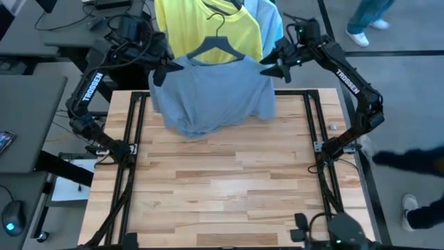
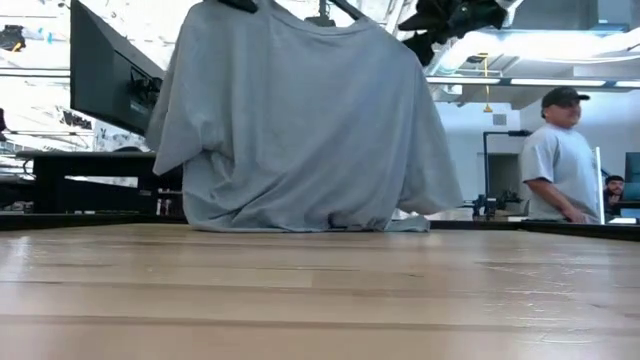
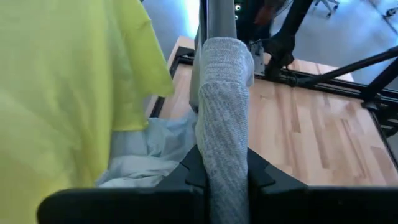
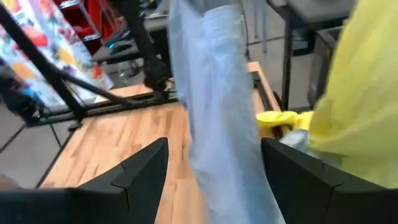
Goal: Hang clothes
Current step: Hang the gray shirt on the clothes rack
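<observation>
While the left gripper (image 3: pixel 227 177) pinches the grey T-shirt (image 1: pixel 211 94) at the table's (image 1: pixel 222 187) far edge and the right gripper (image 4: pixel 214 168) gapes empty, we judge the shirt limp, best held at its shoulders.

Grey T-shirt (image 2: pixel 300 120) hanging, hem touching wooden table (image 2: pixel 320 300), person (image 2: pixel 560 160) behind

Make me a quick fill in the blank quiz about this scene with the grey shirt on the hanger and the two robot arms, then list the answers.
1. The left gripper is shut on the grey T-shirt's ____ shoulder.
2. The right gripper stands ____ at the shirt's other shoulder.
3. The grey T-shirt's bottom hem rests on the ____ table.
4. Behind the grey T-shirt hangs a neon-____ T-shirt.

Missing words: left; open; wooden; yellow
</observation>
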`<move>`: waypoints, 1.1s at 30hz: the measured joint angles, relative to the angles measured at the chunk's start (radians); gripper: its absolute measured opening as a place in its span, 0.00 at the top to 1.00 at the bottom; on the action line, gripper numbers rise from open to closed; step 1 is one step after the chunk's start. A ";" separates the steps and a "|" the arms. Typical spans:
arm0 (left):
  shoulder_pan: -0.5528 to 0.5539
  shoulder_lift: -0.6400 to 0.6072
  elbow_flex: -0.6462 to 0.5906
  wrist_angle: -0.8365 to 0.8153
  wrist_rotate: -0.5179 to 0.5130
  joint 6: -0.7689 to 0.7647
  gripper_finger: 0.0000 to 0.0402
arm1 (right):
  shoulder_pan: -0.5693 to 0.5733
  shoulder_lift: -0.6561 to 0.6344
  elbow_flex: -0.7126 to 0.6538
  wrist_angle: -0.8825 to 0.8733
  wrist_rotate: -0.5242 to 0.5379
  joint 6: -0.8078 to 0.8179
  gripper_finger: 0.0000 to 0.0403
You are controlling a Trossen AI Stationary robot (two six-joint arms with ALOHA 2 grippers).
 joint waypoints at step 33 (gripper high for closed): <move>0.050 0.002 0.001 0.093 -0.293 -0.141 0.75 | 0.001 0.084 -0.003 0.399 -0.017 0.272 0.95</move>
